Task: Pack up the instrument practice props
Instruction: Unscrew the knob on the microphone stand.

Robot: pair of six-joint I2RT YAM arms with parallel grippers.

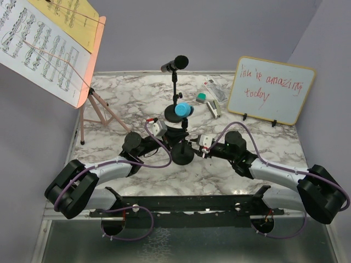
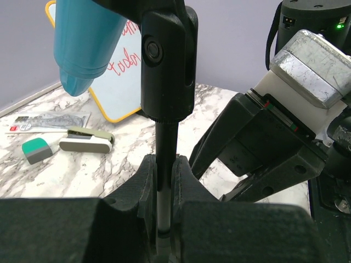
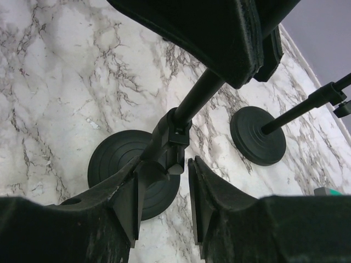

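Note:
Two black round-based mic poles stand mid-table. The far pole (image 1: 175, 90) carries the black microphone (image 1: 174, 63). The near pole (image 2: 164, 137), on its base (image 1: 181, 156), holds the blue microphone (image 1: 181, 111) (image 2: 85, 44). My left gripper (image 1: 169, 134) (image 2: 164, 161) is shut on the near pole's shaft. From the right, my right gripper (image 1: 193, 147) (image 3: 165, 163) has its jaws apart around that pole's clamp block (image 3: 175, 137), above the round base (image 3: 118, 164). At the back left stands the pink music rack (image 1: 96, 101) with sheet-music pages (image 1: 44, 49).
The far pole's base (image 3: 258, 134) sits close behind the near one. A yellow-framed whiteboard (image 1: 271, 90) (image 2: 120, 82) leans at the back right. A stapler (image 1: 215, 107) (image 2: 86, 139), a green eraser (image 1: 202, 97) (image 2: 37, 149) and a flat packet (image 2: 49, 121) lie beside it.

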